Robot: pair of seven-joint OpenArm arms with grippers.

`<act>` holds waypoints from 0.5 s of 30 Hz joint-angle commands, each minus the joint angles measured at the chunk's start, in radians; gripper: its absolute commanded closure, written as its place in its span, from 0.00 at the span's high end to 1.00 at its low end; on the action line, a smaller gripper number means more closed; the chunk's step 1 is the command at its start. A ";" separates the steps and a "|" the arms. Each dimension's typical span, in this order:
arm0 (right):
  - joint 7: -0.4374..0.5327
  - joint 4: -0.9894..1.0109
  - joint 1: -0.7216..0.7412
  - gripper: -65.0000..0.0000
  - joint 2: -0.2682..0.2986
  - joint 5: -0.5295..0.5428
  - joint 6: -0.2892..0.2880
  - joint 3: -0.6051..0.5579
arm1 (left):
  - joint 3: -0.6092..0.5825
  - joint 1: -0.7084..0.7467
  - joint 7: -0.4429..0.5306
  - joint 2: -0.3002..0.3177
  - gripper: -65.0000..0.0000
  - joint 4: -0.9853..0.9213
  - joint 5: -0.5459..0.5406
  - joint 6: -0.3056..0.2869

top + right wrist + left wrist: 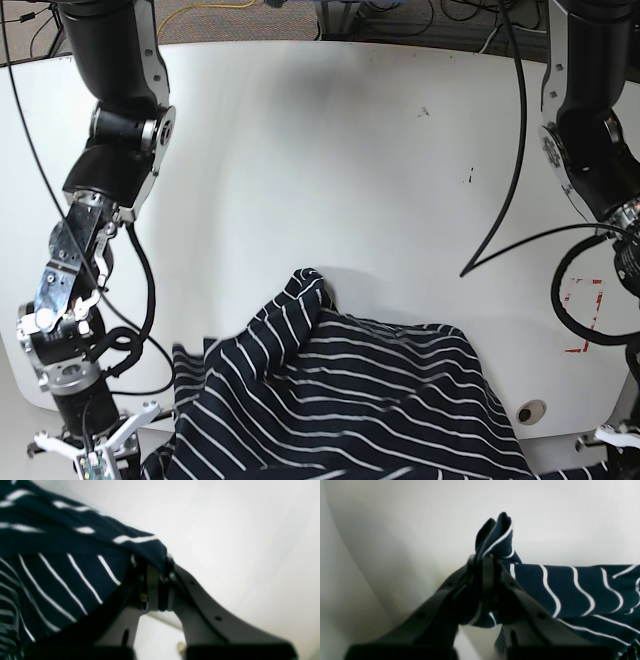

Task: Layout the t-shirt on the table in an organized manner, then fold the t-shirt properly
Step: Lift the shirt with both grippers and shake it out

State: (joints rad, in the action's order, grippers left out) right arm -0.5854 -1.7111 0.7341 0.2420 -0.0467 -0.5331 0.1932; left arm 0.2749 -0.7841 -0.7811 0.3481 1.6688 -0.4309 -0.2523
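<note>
The t-shirt (340,400), black with thin white stripes, is held up in the air between my two grippers, one corner peaked up toward the middle. In the left wrist view my left gripper (482,562) is shut on a folded edge of the t-shirt (570,592), and a tuft of fabric sticks up past the fingertips. My right gripper (157,567) is shut on another edge of the t-shirt (62,562), which drapes away to the left. In the base view both sets of fingertips are cut off by the bottom edge of the frame.
A round grey grommet hole (531,411) and a red-and-white sticker (585,315) sit at the near right of the table. Small dark specks (470,178) mark the white top. Black cables (510,150) hang from the arm on the right, and more wiring runs behind the far edge.
</note>
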 commanded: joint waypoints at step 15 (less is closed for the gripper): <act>-0.147 -0.100 0.196 0.01 0.089 -0.005 0.017 -0.077 | 0.011 -0.168 -0.050 0.062 0.08 0.018 0.011 0.017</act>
State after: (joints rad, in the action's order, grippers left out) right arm -0.7280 -1.7752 0.9237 0.3187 -0.0288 -0.5430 0.1047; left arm 0.2771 -0.9337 -0.8463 0.3943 1.6737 -0.4370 -0.2512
